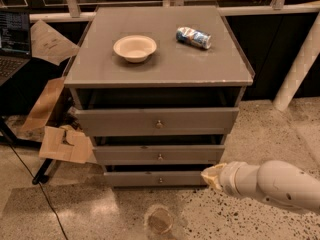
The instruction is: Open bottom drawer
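The bottom drawer [155, 178] is the narrowest, lowest grey front of the cabinet, with a small silvery knob [160, 180] at its centre. It sits about level with the fronts above, slightly stepped back. My gripper [212, 176] is at the end of the white arm coming in from the lower right. Its tan tip is just off the drawer's right end, to the right of the knob.
The mid-sized drawer [159, 154] and the widest top drawer [157, 121] are above. A beige bowl [135, 48] and a lying can [193, 37] rest on the cabinet top [100, 69]. Cardboard pieces [62, 144] and a cable lie left. A round glassy thing [159, 219] sits on the floor in front.
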`<state>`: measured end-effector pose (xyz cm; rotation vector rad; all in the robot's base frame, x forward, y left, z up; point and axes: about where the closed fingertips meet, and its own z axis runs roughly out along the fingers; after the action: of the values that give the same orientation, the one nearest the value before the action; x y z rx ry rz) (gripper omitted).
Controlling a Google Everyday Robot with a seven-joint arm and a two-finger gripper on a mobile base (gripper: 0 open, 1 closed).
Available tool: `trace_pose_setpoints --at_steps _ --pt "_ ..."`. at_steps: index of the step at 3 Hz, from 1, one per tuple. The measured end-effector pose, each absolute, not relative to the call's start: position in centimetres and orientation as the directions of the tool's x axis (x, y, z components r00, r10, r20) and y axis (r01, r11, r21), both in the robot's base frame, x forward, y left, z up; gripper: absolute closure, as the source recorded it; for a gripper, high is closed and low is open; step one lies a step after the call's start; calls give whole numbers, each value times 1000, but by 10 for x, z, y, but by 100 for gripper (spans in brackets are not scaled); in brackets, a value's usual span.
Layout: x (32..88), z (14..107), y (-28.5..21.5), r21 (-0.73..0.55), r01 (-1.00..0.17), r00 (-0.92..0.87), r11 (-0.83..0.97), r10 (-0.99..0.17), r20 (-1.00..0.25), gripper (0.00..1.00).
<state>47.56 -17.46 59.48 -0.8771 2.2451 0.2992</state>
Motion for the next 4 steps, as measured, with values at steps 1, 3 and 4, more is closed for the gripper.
trace_pose_setpoints --at_steps 1,3,4 --pt "475 553 -186 -6 -615 -582 788 -459 -672 100" --pt "464 431 -197 90 -586 -699 805 -446 -559 100" --pt "464 431 -197 90 -586 -699 805 -446 -559 100"
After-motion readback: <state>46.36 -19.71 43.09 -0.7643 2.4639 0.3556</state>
